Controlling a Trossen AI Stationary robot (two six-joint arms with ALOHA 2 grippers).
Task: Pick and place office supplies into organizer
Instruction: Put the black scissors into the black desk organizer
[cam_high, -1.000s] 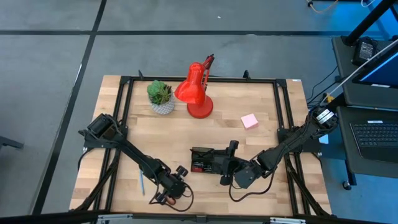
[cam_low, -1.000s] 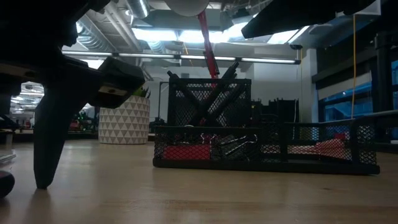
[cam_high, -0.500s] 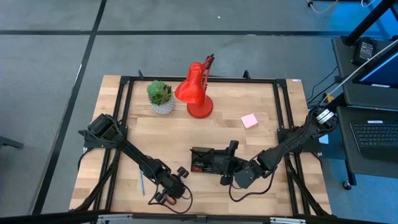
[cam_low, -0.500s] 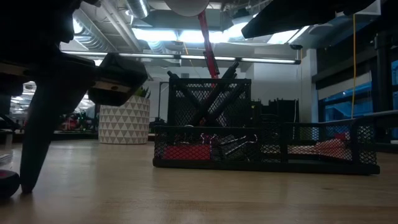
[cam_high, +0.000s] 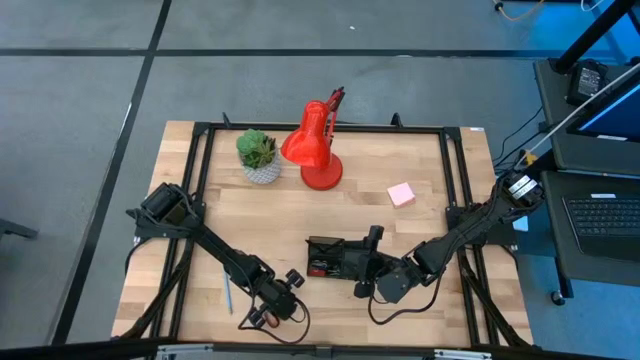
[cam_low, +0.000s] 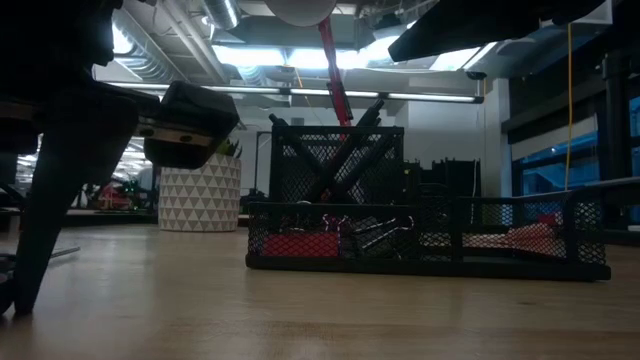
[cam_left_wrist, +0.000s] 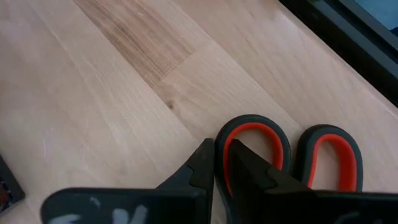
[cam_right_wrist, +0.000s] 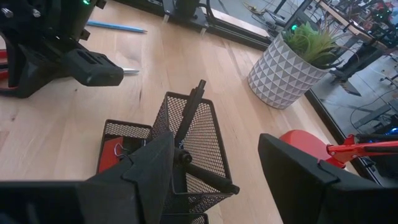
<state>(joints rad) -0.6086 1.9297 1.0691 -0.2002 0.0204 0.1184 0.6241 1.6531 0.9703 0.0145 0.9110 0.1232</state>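
Left claw (cam_left_wrist: 214, 163) has just pinched down from part open; its 2 fingers now clamp 1 handle loop of the scissors (cam_left_wrist: 292, 152), so the pickup looks set, lift next. Scissors lie flat on the tabletop (cam_high: 200, 240) near its front edge, black loops lined red. Right claw (cam_right_wrist: 214, 168) stays spread wide above the organizer (cam_high: 335, 257), holding nothing.

The table (cam_high: 420, 160) is pale, matt wood with visible grain, the organizer (cam_low: 400, 235) black wire mesh, the scissors (cam_left_wrist: 292, 152) handles smooth red and black plastic beside it.
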